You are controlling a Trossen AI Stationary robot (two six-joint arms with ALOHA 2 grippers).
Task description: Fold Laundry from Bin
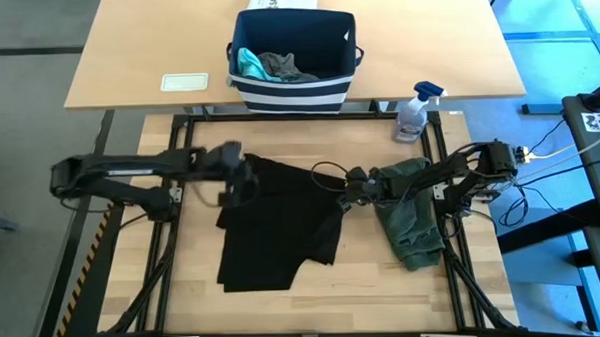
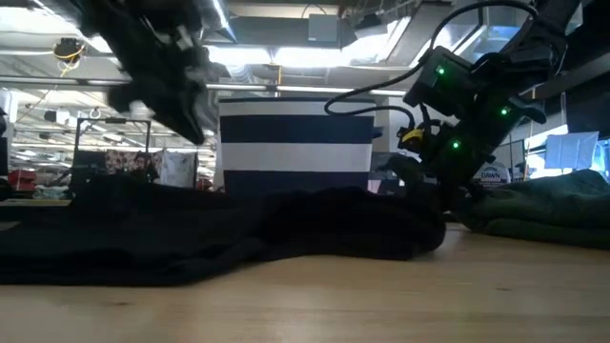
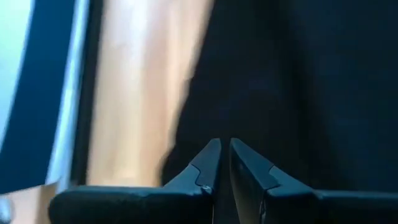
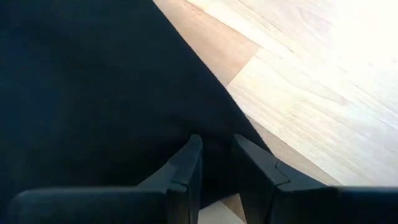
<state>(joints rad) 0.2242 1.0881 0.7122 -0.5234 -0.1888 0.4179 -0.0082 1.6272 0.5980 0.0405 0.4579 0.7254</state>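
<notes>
Large black cotton T-shirt (image 1: 277, 224) spread flat; nearly closed left gripper (image 1: 248, 180) holds nothing, slightly parted right gripper (image 1: 349, 186) holds its edge and may bunch it

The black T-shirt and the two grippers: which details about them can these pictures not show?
- Black T-shirt: its folds and layers cannot be made out in the high view, the cloth being uniformly dark.
- Left gripper: the low view blurs it; the left wrist view does not show whether it pinches cloth.
- Right gripper: how much of the shirt's edge it holds cannot be told.
- Bin: its wall hides the lower laundry.
</notes>
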